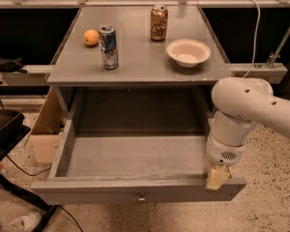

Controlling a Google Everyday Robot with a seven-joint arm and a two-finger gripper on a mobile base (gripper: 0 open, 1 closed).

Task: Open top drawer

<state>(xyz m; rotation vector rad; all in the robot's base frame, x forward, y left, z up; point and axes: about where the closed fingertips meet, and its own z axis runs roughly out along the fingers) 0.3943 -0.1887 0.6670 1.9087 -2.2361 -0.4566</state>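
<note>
The top drawer (135,158) is pulled far out of the grey cabinet, and its deep grey box holds nothing. Its flat front (87,195) faces me along the bottom, with a small round metal knob (141,197) at its centre. My white arm comes in from the right. My gripper (217,177) hangs at the drawer's front right corner, its beige tip right at the top edge of the front panel.
On the cabinet top (135,62) stand a blue can (108,46), a brown can (158,22), an orange (91,36) and a white bowl (188,52). A cardboard box (44,129) sits on the floor at left. A dark chair (5,129) is at far left.
</note>
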